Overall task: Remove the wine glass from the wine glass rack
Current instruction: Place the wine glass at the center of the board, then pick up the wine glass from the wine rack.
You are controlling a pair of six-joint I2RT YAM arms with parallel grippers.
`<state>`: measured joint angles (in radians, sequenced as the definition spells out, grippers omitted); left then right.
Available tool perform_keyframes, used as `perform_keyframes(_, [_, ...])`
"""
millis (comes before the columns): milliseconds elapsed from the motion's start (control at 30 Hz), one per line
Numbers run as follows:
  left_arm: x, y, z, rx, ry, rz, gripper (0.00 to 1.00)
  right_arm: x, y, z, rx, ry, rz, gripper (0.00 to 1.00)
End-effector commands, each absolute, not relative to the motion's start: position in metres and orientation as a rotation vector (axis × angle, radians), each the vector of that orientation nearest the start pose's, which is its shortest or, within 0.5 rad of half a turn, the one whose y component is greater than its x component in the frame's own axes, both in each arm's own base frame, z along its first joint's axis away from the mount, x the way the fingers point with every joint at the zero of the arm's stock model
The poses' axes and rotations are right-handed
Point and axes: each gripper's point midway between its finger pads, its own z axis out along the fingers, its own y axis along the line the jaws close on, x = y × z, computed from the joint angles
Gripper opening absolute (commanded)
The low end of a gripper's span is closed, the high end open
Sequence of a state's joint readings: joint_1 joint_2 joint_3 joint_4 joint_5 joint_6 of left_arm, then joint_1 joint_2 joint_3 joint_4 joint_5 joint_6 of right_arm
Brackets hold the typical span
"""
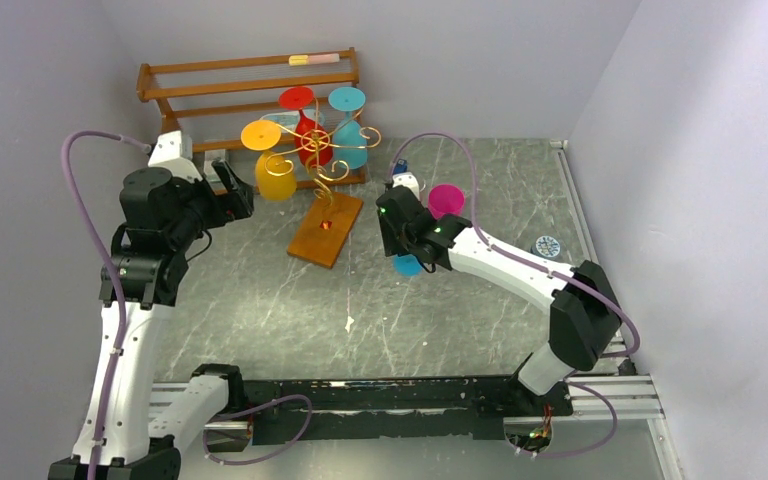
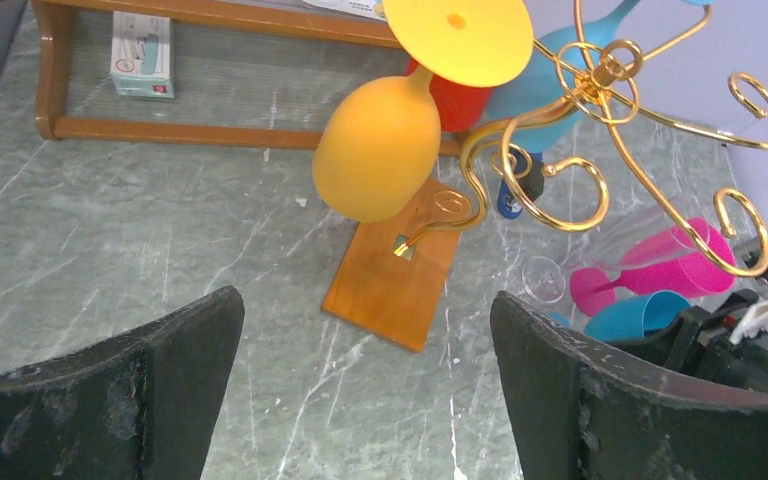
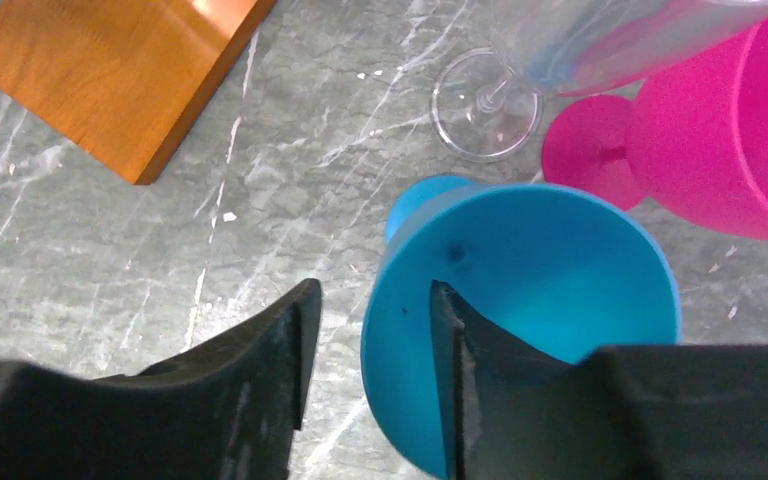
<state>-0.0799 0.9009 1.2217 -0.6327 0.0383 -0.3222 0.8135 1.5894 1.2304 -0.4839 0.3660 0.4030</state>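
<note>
Marble tabletop point(image 1: 440, 310), lilac walls point(image 1: 460, 60), wine glass rack point(image 1: 322, 232)

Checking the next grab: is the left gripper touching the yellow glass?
Apart. Left wrist view: yellow glass hangs beyond the open left gripper, table showing between them.

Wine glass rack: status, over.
Left gripper open, facing wine glass rack. Right gripper open, fingers astride rim of blue wine glass, off the rack. Yellow wine glass hangs on rack, nothing blocking it.

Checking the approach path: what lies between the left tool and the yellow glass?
Nothing: left wrist view shows only bare tabletop between left tool and yellow glass.
</note>
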Motion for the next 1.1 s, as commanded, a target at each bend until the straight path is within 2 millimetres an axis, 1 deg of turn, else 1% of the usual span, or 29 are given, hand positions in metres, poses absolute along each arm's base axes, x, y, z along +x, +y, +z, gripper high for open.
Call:
perform_keyframes(0, [0.301, -0.033, 0.359, -0.289, 1.824, -0.290, 0.97, 0.319, 0.266, 0.176, -0.327, 2.245, 0.199, 0.54])
perform_keyframes(100, [0.312, -0.036, 0.369, -0.301, 1.800, -0.318, 0.97, 0.316, 0.265, 0.192, -0.337, 2.212, 0.231, 0.64])
perform_keyframes(167, [0.319, -0.039, 0.375, -0.298, 1.785, -0.338, 0.97, 0.313, 0.264, 0.201, -0.328, 2.195, 0.255, 0.67])
perform_keyframes(267, [0.328, -0.042, 0.380, -0.290, 1.780, -0.355, 0.97, 0.310, 0.260, 0.211, -0.316, 2.171, 0.276, 0.71])
perform_keyframes(367, [0.336, -0.043, 0.384, -0.280, 1.775, -0.362, 0.97, 0.307, 0.258, 0.218, -0.312, 2.155, 0.293, 0.71])
perform_keyframes(533, [0.347, -0.040, 0.393, -0.280, 1.771, -0.352, 0.97, 0.305, 0.253, 0.236, -0.297, 2.119, 0.305, 0.72])
perform_keyframes(633, [0.353, -0.042, 0.391, -0.291, 1.814, -0.380, 0.97, 0.303, 0.248, 0.250, -0.264, 2.072, 0.324, 0.72])
perform_keyframes(800, [0.365, -0.045, 0.386, -0.291, 1.835, -0.436, 0.97, 0.297, 0.239, 0.263, -0.191, 2.015, 0.375, 0.74])
perform_keyframes(867, [0.369, -0.049, 0.385, -0.289, 1.828, -0.472, 0.93, 0.296, 0.236, 0.267, -0.163, 1.996, 0.391, 0.74])
perform_keyframes(933, [0.377, -0.044, 0.386, -0.315, 1.813, -0.507, 0.90, 0.294, 0.234, 0.272, -0.138, 1.981, 0.408, 0.74])
perform_keyframes(1000, [0.387, -0.045, 0.384, -0.339, 1.809, -0.589, 0.86, 0.292, 0.233, 0.275, -0.121, 1.968, 0.427, 0.75])
perform_keyframes(1067, [0.395, -0.053, 0.382, -0.341, 1.807, -0.694, 0.79, 0.291, 0.233, 0.278, -0.108, 1.959, 0.445, 0.75])
